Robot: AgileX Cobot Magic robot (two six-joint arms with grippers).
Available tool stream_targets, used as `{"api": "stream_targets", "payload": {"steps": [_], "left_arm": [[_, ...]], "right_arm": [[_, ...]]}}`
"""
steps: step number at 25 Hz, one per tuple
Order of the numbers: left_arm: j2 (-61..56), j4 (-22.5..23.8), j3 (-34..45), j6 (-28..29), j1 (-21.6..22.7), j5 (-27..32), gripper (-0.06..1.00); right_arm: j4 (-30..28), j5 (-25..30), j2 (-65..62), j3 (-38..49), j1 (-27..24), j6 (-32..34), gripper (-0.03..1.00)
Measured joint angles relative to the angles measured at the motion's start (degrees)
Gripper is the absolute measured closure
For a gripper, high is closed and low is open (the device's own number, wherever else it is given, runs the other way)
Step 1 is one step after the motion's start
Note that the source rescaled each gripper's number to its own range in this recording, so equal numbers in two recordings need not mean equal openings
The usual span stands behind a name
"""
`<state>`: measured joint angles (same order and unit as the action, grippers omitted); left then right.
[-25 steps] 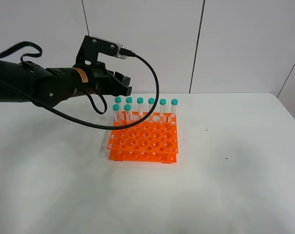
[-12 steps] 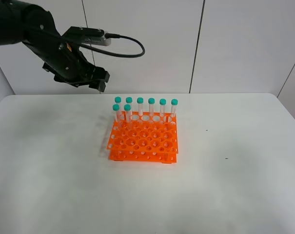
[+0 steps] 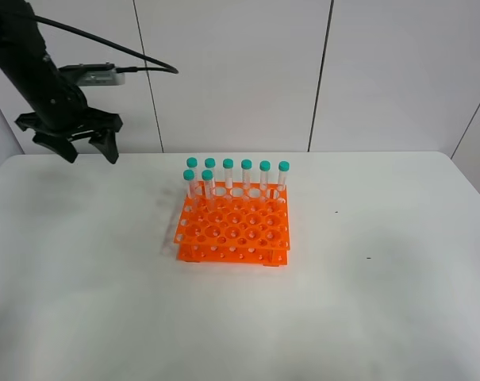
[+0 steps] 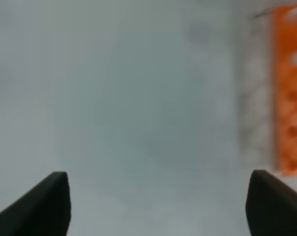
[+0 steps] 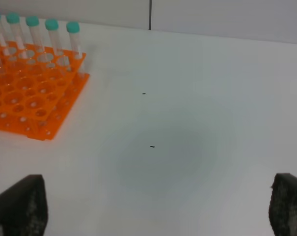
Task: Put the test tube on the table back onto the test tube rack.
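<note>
The orange test tube rack (image 3: pixel 233 226) stands mid-table with several teal-capped tubes (image 3: pixel 246 176) upright along its back rows. It also shows in the right wrist view (image 5: pixel 30 93) and, blurred, in the left wrist view (image 4: pixel 290 98). No loose test tube lies on the white table (image 3: pixel 366 302) in any view. My left gripper (image 3: pixel 87 149) hangs open and empty above the table's far left back, well away from the rack; its dark fingertips (image 4: pixel 45 206) stand wide apart. My right gripper (image 5: pixel 153 211) is open and empty, right of the rack, and is outside the exterior view.
White wall panels (image 3: pixel 319 71) stand behind the table. A black cable (image 3: pixel 136 63) trails from the left arm. Small dark specks (image 5: pixel 151 146) mark the table right of the rack.
My left arm has swung from over the rack's back-left corner away to the far left, its gripper open and empty. The rack and tubes have not moved.
</note>
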<state>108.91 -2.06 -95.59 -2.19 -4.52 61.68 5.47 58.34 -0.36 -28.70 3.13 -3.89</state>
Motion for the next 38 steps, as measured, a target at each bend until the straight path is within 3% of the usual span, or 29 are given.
{"api": "stream_targets", "payload": {"steps": [5, 15, 25, 38], "left_arm": [[0.0, 0.0, 0.0, 0.4, 5.5, 5.3, -0.01], [-2.3, -0.5, 3.4, 0.6, 6.1, 5.7, 0.0], [-20.3, -0.5, 26.3, -1.0, 6.1, 5.7, 0.01], [-60.6, -0.4, 56.5, -1.3, 6.1, 5.8, 0.04]], "right_arm": [[0.0, 0.0, 0.0, 0.0, 0.0, 0.0, -0.03], [0.0, 0.0, 0.0, 0.0, 0.0, 0.0, -0.03], [0.0, 0.0, 0.0, 0.0, 0.0, 0.0, -0.03], [0.0, 0.0, 0.0, 0.0, 0.0, 0.0, -0.03]]}}
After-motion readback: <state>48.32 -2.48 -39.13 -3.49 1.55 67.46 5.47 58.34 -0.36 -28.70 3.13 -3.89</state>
